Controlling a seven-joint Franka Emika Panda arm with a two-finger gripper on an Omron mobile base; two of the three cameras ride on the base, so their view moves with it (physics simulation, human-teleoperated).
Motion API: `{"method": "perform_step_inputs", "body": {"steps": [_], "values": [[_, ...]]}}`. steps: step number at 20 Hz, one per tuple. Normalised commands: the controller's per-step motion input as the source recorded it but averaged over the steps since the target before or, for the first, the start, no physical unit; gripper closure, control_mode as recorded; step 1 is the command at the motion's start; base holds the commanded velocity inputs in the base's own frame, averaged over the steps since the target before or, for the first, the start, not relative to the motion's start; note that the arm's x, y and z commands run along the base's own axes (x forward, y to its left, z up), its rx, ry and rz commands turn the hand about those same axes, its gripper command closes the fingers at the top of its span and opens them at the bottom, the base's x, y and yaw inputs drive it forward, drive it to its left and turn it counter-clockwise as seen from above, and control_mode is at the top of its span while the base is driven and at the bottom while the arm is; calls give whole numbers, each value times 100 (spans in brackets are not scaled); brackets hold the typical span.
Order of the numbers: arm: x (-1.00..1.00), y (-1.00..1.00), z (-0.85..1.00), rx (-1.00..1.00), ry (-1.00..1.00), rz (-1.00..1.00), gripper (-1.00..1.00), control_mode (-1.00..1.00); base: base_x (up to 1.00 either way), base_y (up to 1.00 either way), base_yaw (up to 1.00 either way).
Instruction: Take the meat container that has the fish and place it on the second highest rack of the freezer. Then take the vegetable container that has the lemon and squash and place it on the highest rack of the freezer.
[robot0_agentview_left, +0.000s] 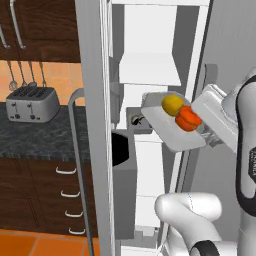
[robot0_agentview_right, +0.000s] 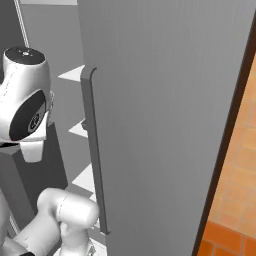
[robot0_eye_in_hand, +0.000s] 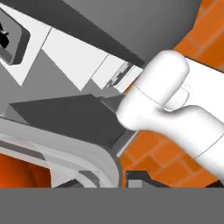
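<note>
Vegetable container (robot0_agentview_left: 170, 127), the one you care about now, hangs in the air in front of the open freezer (robot0_agentview_left: 150, 60) in the left base view, held by its right edge where the gripper (robot0_agentview_left: 210, 136) meets it. It is a shallow pale tray with rounded corners, tipped slightly, with the smooth yellow lemon (robot0_agentview_left: 172, 104) and the squat orange-red squash (robot0_agentview_left: 188, 119) sitting touching each other toward the held end, probably because the weight rides best close to the grip. It sits below the flat white highest rack (robot0_agentview_left: 150, 70), so you would judge the lift is not finished. Deeper in, a grey tray (robot0_agentview_left: 138, 121) with something small and dark on it rests on a lower shelf; whether that is the fish you cannot tell.

From the right base view you get mostly the plain matte grey freezer door and its long curved handle (robot0_agentview_right: 92, 150), with white shelf edges beyond.

Through the hand view, the tray's curved pale rim runs across the lower left with orange squash behind it. The claw reads as clamped tight on that rim.
</note>
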Motion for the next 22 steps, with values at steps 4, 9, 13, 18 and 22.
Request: {"method": "perform_step_inputs", "body": {"steps": [4,9,13,18,22], "values": [[76,38,24,0,-2,-50,100,-100,0,0,0],[99,10,11,0,0,-29,100,-100,0,0,0],[90,4,20,0,0,-18,100,-100,0,0,0],[93,1,5,0,0,-13,100,-100,0,0,0],[100,0,0,-2,0,-5,100,-100,0,0,0]]}}
